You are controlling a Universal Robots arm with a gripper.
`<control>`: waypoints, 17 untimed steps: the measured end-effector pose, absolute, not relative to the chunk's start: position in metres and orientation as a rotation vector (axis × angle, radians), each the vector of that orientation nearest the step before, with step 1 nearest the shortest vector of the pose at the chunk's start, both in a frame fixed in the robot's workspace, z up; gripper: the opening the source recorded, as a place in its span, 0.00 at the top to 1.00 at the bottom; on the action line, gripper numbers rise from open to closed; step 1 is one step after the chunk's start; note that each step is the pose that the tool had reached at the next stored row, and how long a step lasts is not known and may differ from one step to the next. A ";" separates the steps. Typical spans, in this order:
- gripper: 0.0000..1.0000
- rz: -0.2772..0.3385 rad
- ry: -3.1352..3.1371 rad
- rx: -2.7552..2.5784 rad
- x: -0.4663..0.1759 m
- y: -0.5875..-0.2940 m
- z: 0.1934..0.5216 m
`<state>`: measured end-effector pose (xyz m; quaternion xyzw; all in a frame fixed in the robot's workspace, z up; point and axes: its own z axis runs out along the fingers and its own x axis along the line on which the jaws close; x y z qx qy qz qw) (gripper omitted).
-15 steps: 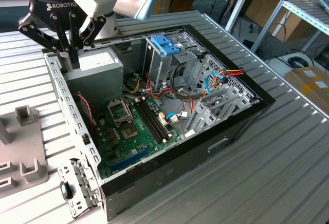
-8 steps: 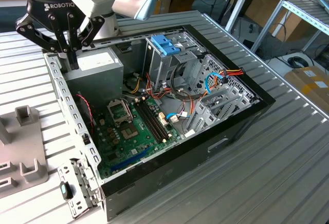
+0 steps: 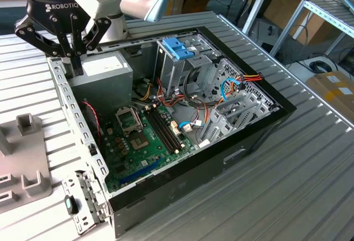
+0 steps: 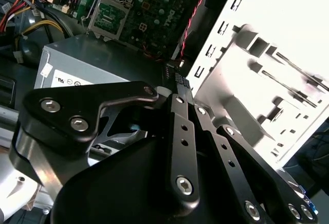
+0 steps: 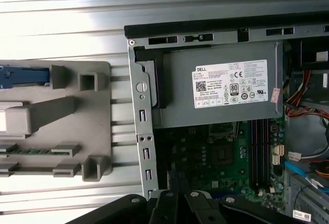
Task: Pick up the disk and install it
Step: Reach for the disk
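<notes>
Jaws closed beside the grey box (image 3: 105, 83); first wrist view shows its label (image 5: 230, 84).

The pincer (image 3: 77, 67), fingertips together, hangs just above the case's rear wall (image 3: 71, 108), close beside the grey power supply box (image 3: 102, 78). Over the motherboard (image 3: 145, 136) the case stands open from above. Toward the exterior view's right, the drive cage (image 3: 185, 67) and loose cables (image 3: 191, 105) crowd the passage. A grey fixture (image 3: 25, 163) occupies the desk (image 3: 276, 186) beside that wall.

Bright light; glare whitens the case panel (image 4: 241, 64).
</notes>
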<state>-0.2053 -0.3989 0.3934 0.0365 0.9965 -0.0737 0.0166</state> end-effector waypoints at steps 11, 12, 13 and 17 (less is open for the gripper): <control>0.89 -0.239 3.097 0.113 -0.210 -0.399 0.393; 0.89 -0.240 3.097 0.113 -0.211 -0.399 0.393; 0.89 -0.240 3.097 0.113 -0.212 -0.399 0.393; 0.89 -0.241 3.097 0.113 -0.214 -0.399 0.393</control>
